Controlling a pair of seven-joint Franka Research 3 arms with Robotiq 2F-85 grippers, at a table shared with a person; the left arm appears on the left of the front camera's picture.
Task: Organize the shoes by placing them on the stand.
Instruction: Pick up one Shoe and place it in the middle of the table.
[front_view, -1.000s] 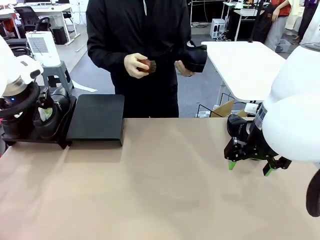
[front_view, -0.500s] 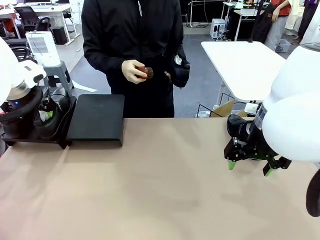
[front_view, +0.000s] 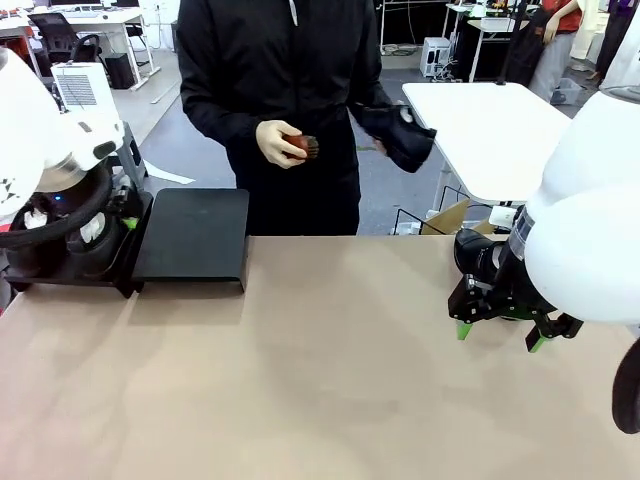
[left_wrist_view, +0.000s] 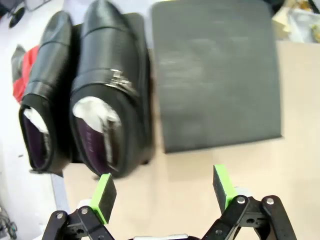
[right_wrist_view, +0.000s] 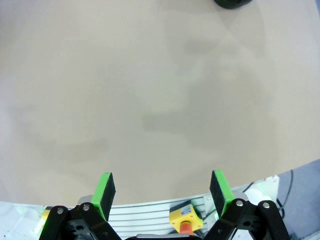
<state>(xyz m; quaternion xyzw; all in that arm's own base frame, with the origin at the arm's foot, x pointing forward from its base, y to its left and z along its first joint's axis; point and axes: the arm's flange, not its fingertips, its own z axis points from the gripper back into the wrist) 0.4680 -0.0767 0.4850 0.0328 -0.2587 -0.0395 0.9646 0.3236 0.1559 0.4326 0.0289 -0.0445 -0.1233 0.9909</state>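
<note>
While two shoes (left_wrist_view: 107, 110) lie side by side on one half of the stand (left_wrist_view: 215, 75), heels toward the left wrist camera, the other half lies bare. The left gripper (left_wrist_view: 164, 182) hangs above the stand's near edge, jaws fully apart and empty. The right gripper (front_view: 500, 335) hovers low over the table (front_view: 320, 400), well apart from the stand, likewise wide open with nothing between its pads. Across the table a person (front_view: 280, 70) holds up a third shoe (front_view: 405, 135) and a brush (front_view: 300, 146). Handling, as judged: the glossy leather is probably slippery and easily marked, while the paper (left_wrist_view: 92, 110) stuffing should keep the upper from collapsing, so each shoe ought to behave as a fairly stiff, moderately light body. A hold across the sides near the heel opening seems safest, clear of the polished toe.
</note>
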